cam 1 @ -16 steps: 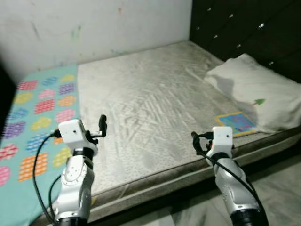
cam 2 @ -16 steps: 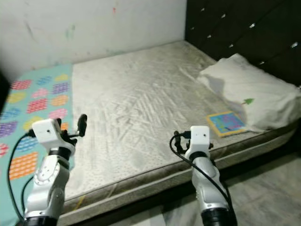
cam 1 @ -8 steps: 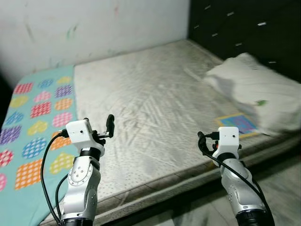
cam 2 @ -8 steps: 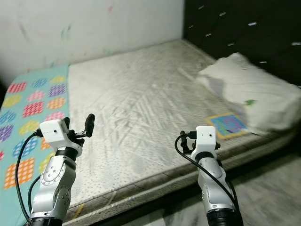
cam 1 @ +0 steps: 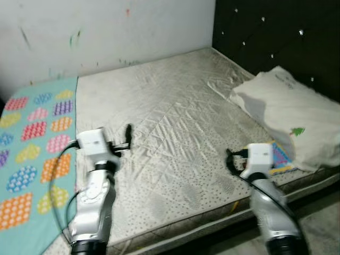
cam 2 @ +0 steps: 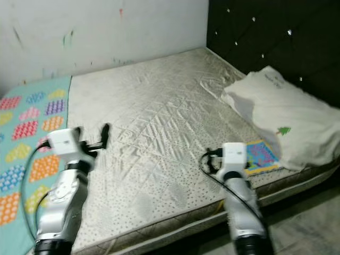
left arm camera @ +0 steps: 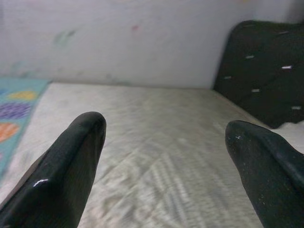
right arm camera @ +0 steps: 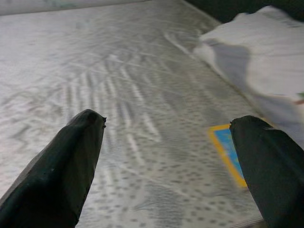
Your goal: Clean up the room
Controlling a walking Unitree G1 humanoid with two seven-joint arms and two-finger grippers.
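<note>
Approach step, I judge: both arms hover over the bed (cam 1: 175, 122), left claw (left arm camera: 166, 156) and right claw (right arm camera: 166, 161) spread, holding nothing. The book (cam 2: 260, 155) lies beside the pillow (cam 2: 279, 125); next, the right claw must reach it.

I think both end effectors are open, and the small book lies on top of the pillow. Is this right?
Not fully. Both end effectors, left and right, are open, but the book lies on the mattress, beside the pillow with one edge tucked under it. The right eye view shows this.
</note>
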